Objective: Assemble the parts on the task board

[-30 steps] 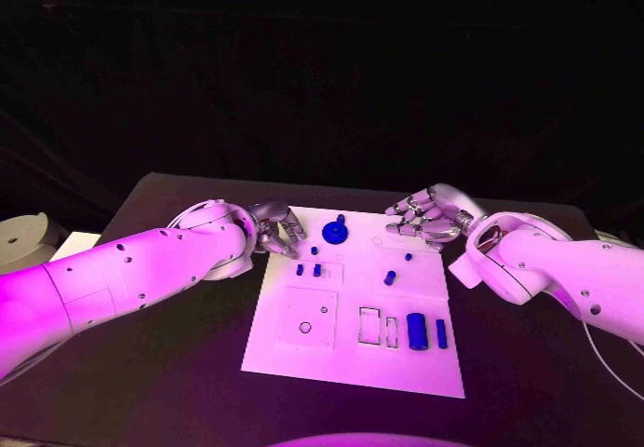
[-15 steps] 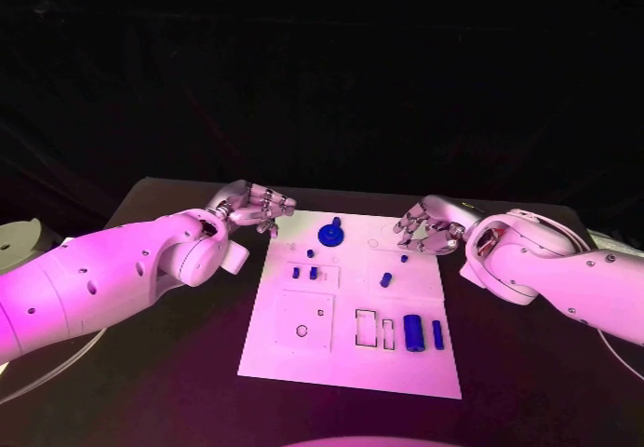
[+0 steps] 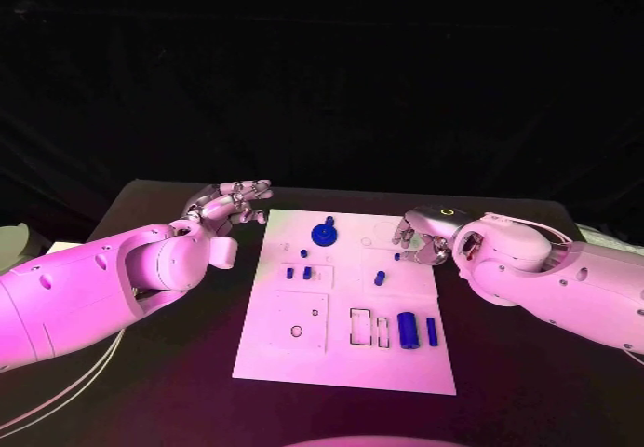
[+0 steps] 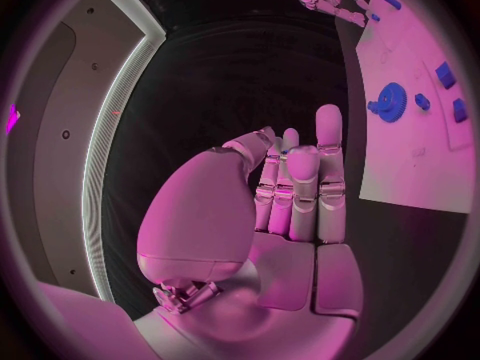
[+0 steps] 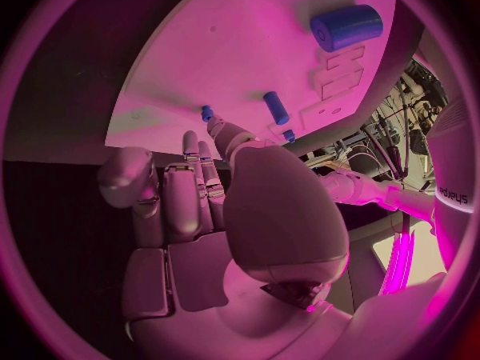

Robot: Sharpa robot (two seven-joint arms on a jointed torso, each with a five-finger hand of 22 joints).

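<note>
One marking can be made out: small dark lettering on the white arm [image 5: 452,196] in the right wrist view. It is too small and bent to read with certainty.

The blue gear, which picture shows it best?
The left wrist view: the gear shows its teeth clearly on the board. In the head view the gear is small and far, teeth unclear. In the right wrist view I can't make it out.
</note>
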